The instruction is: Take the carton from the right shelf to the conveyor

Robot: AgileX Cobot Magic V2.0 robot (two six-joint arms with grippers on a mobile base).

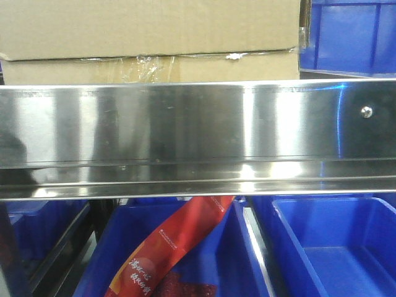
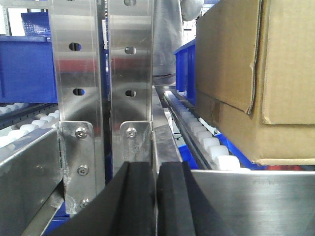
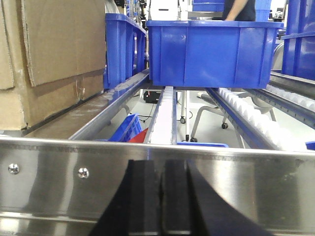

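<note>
Left end effector (image 2: 156,196), right end effector (image 3: 161,196): pads pressed together, empty, at shelf's near edge. Carton (image 1: 148,37) sits untouched on right shelf (image 1: 185,124). You have everything left: grasp, lift, carry to conveyor, out of view.

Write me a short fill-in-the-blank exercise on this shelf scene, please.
1. The carton sits on the right shelf beside a ____ bin.
2. The left gripper and right gripper are both ____, not open.
3. A ____ packet leans in the lower bin.
Missing words: blue; shut; red.
</note>
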